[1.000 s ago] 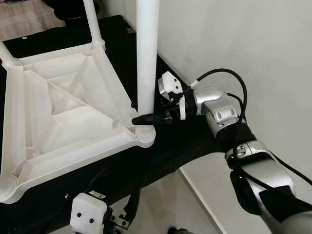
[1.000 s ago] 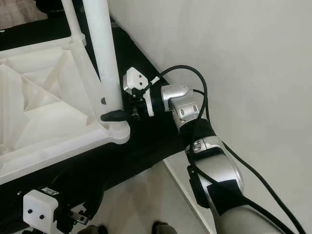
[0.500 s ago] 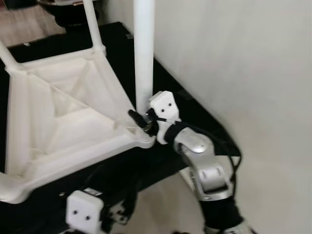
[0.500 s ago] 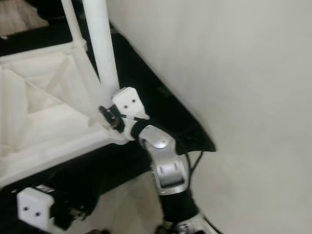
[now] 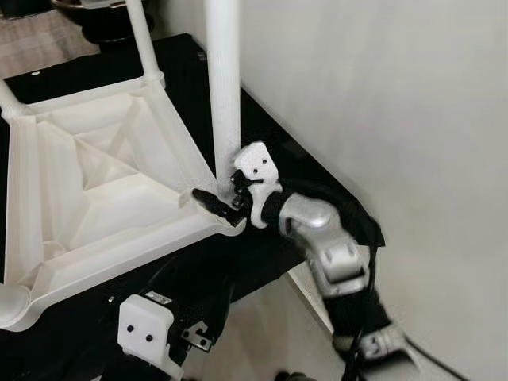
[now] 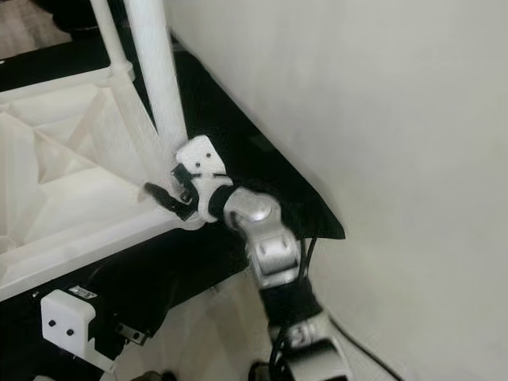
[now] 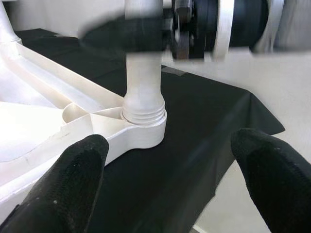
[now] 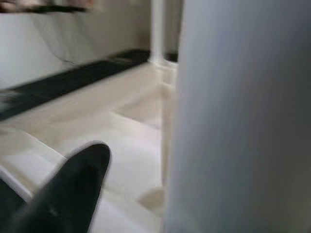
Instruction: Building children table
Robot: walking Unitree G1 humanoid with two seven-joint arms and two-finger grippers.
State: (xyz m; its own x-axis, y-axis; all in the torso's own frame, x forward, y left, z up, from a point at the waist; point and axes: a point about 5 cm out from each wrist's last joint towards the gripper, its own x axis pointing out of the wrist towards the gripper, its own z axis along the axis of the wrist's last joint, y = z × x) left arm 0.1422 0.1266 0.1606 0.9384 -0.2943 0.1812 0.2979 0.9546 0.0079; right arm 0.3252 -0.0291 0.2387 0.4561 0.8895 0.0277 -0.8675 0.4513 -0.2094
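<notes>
Left eye: white plastic table (image 5: 95, 198) lies upside down on a black cloth (image 5: 317, 178) next to a light wall (image 5: 413, 119). One white leg (image 5: 223, 87) stands upright in the near right corner socket; a thinner-looking far leg (image 5: 136, 32) rises at the back corner. Right gripper (image 5: 216, 205) is at the base of the near leg, black fingers reaching across the corner of the frame beside the leg. Jaw state there: cannot tell, one finger is hidden by the leg. Left wrist's white camera box (image 5: 147, 335) sits low, under the table's front edge.

Right eye: same layout. Right arm (image 6: 266, 246) bends up from below, wrist at the corner socket.

Left wrist: left gripper (image 7: 170, 184) released, fingers (image 7: 68, 179) spread wide and holding nothing, aimed at the corner socket (image 7: 143, 128), where threads on the leg base show above the collar. Right gripper crosses the leg higher up, blurred.

Right wrist: blurred. Leg very close, one black finger (image 8: 68, 189) beside it, table underside beyond.
</notes>
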